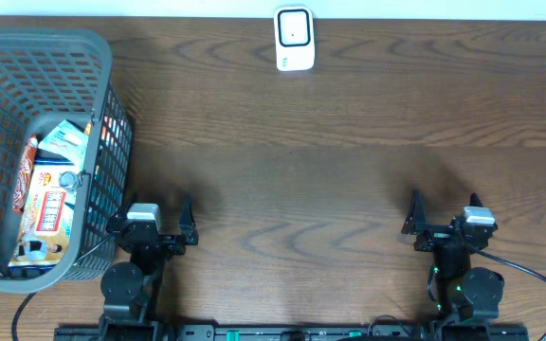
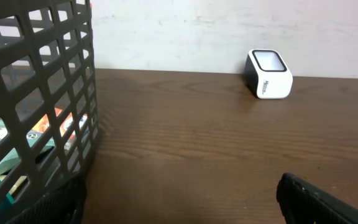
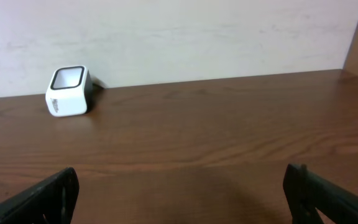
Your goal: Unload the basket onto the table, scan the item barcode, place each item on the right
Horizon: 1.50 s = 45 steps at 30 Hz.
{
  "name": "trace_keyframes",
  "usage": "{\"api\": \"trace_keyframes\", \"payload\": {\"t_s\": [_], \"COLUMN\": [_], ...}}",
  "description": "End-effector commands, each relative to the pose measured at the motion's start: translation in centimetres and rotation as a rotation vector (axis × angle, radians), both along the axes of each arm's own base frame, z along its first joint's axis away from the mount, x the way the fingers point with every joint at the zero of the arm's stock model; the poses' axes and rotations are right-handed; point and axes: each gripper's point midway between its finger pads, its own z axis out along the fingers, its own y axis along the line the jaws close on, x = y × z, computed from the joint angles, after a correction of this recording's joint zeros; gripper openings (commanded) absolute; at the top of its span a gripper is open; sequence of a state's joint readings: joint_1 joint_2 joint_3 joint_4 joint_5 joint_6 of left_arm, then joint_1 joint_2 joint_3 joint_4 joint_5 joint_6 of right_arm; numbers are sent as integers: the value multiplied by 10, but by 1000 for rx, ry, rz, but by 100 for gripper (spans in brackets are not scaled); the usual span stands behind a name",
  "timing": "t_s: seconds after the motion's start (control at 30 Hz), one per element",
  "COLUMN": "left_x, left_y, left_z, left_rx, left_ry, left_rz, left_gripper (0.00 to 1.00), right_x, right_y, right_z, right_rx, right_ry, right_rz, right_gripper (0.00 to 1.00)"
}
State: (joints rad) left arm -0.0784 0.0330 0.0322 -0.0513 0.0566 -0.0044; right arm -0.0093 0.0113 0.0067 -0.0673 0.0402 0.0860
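Both my pincers sit at the bottom of the overhead view, left pincer in the lower left just beside the grey basket and right pincer in the lower right. They're both spread wide open with nothing in them. The item, a colourful snack packet, is lying inside the grey basket at the left of the frame, and the little white scanner stands on the desk at top centre, well apart from everything else.
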Motion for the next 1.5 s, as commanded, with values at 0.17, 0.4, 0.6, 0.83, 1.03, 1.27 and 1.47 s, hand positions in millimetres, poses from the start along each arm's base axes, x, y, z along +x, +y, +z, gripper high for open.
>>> {"api": "trace_keyframes", "payload": {"t_s": [0.17,0.4,0.6,0.83,1.03,1.27,1.47], "left_x": [-2,-8,-27,-32,-24,-6,3], "left_y": [-10,-19,-33,-47,-58,-59,-64], "left_z": [-11,23,59,94,116,147,175], "left_rx": [-24,-33,-45,-66,-106,-121,-126], "left_ry": [38,-7,2,-14,57,154,163], "left_rz": [-60,-110,-200,-287,-345,-338,-361], "left_gripper": [98,98,98,98,98,98,98], "right_x": [0,0,0,0,0,0,0], "right_y": [0,0,0,0,0,0,0], "right_z": [-2,-2,-2,-2,-2,-2,-2], "right_rx": [-12,-12,-12,-12,-12,-12,-12], "right_ry": [7,6,6,6,6,6,7], "right_rz": [2,2,2,2,2,2,2], "right_gripper": [99,99,99,99,99,99,99]}}
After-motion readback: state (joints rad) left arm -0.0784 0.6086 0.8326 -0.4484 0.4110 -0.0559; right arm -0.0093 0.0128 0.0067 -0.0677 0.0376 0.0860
